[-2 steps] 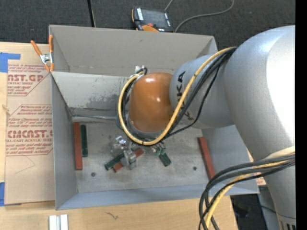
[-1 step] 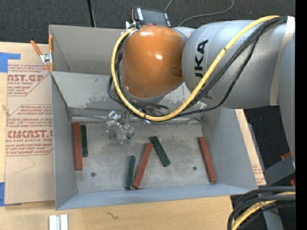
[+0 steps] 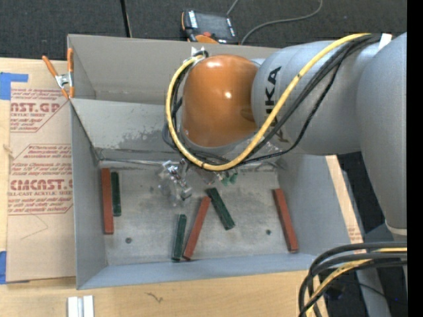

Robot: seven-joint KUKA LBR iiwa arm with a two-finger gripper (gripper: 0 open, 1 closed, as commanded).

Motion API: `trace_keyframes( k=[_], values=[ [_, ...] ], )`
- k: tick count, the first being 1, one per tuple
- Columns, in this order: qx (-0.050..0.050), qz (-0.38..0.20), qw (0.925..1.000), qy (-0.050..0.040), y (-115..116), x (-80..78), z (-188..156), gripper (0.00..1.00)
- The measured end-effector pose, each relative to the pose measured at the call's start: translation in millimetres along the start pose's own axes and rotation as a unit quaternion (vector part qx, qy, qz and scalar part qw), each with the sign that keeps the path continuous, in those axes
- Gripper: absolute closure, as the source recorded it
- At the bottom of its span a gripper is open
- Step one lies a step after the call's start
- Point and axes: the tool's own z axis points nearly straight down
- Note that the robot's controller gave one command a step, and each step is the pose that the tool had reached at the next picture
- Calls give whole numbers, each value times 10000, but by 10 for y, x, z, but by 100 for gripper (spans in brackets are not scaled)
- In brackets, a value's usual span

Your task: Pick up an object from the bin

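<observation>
My gripper shows as a small metal piece under the orange wrist cover, above the bin floor at centre back. Nothing can be seen in it. Nearest to it, just to the right and nearer the front, lies a dark green stick, slanted. A red stick leans beside that one, and a second dark green stick lies alongside the red one toward the front wall.
At the left wall a red stick and a dark green stick lie side by side. Another red stick lies near the right wall. The arm and its orange cover hang over the back of the bin.
</observation>
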Motion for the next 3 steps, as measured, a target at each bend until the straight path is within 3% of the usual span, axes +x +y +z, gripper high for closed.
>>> trace_keyframes(
  k=[1,2,3],
  values=[
    [-2,-5,10000,-15,5,-9,-13,0],
    [-1,621,9981,22,-129,645,200,0],
    [4,-1001,9950,-9,-170,786,1059,0]
  ],
)
